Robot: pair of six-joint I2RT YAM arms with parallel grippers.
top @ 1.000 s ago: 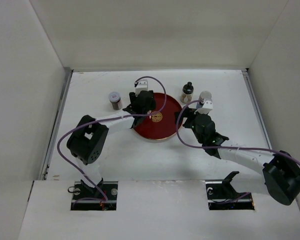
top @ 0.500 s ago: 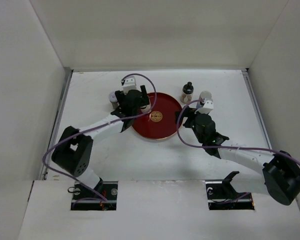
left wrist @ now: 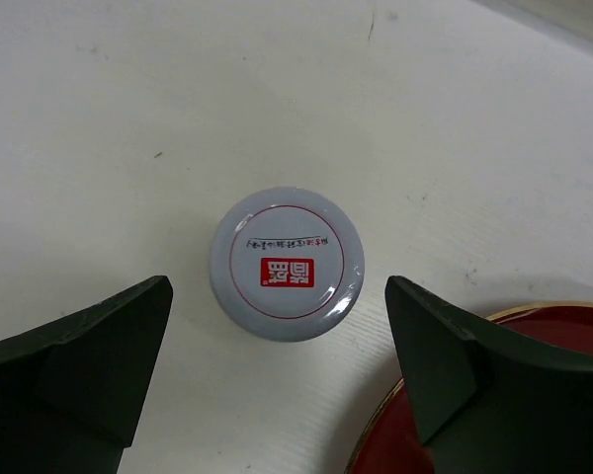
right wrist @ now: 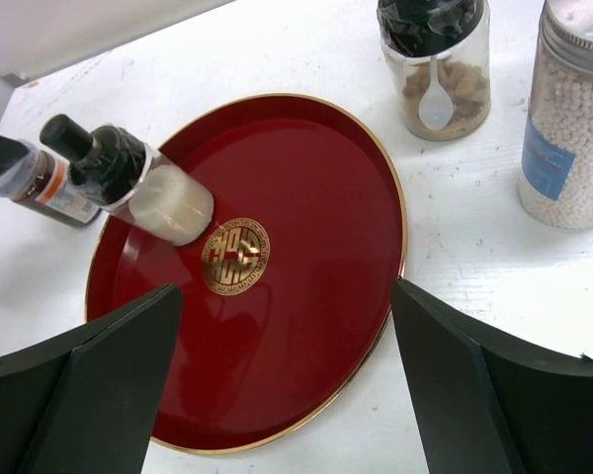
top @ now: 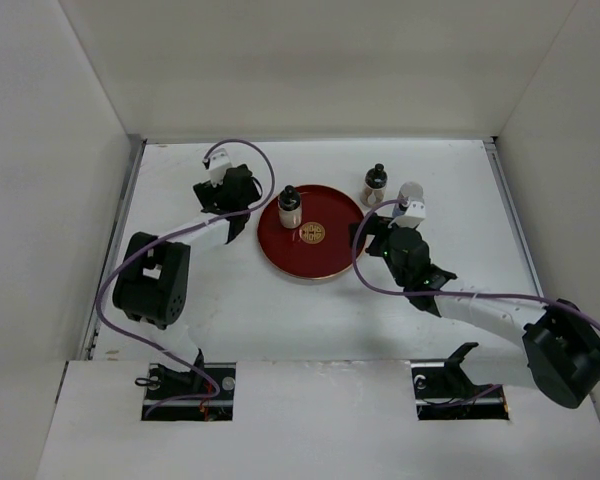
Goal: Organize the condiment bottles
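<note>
In the left wrist view my left gripper (left wrist: pixel 277 296) stands open straight above a stubby bottle with a pale round lid (left wrist: pixel 287 262), one finger on each side and apart from it. From above, that gripper (top: pixel 227 192) hides this bottle. A bottle with a black cap (top: pixel 289 205) (right wrist: pixel 128 183) stands upright on the left part of the red tray (top: pixel 325 255) (right wrist: pixel 306 326). A second black-capped bottle (top: pixel 376 183) (right wrist: pixel 435 59) and a jar of white beads (top: pixel 412 194) (right wrist: pixel 573 118) stand on the table right of the tray. My right gripper (top: pixel 376 232) (right wrist: pixel 287 296) is open and empty over the tray's right rim.
The red tray's gold rim (left wrist: pixel 376 439) lies close beside the left gripper's right finger. White walls enclose the table on the left, back and right. Purple cables loop above both wrists.
My left gripper has opened, left the black-capped bottle standing on the tray, and swung left and back over the pale-lidded bottle. The right arm has hardly moved.
</note>
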